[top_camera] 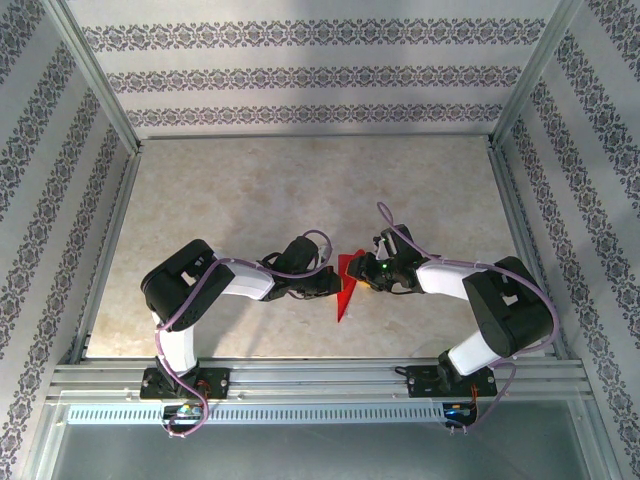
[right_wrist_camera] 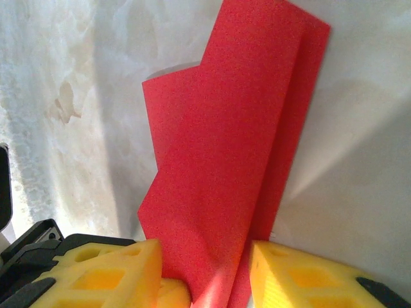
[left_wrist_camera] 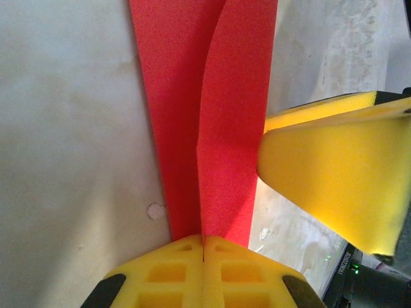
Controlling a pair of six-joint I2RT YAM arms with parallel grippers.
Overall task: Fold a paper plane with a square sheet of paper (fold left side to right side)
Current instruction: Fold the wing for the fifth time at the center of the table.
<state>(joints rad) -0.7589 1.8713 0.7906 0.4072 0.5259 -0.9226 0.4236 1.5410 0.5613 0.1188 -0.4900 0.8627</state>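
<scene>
The square sheet of paper [top_camera: 346, 295] is bright red and folded into a narrow, creased shape with its point toward the near edge, lying mid-table between both arms. In the left wrist view its two flaps [left_wrist_camera: 218, 128] run up from my left gripper [left_wrist_camera: 203, 247], whose yellow fingers meet, shut on the paper's end. My left gripper [top_camera: 335, 284] is at the paper's left side. My right gripper [top_camera: 366, 272] is at its right side. In the right wrist view the paper [right_wrist_camera: 225, 160] rises between the spread jaws of my right gripper [right_wrist_camera: 205, 273], which is open.
The pale marbled tabletop [top_camera: 300, 200] is bounded by aluminium rails [top_camera: 110, 250] and patterned walls. One yellow finger of the right gripper [left_wrist_camera: 334, 179] hangs close beside the paper in the left wrist view. A small round mark [left_wrist_camera: 154, 210] is on the table.
</scene>
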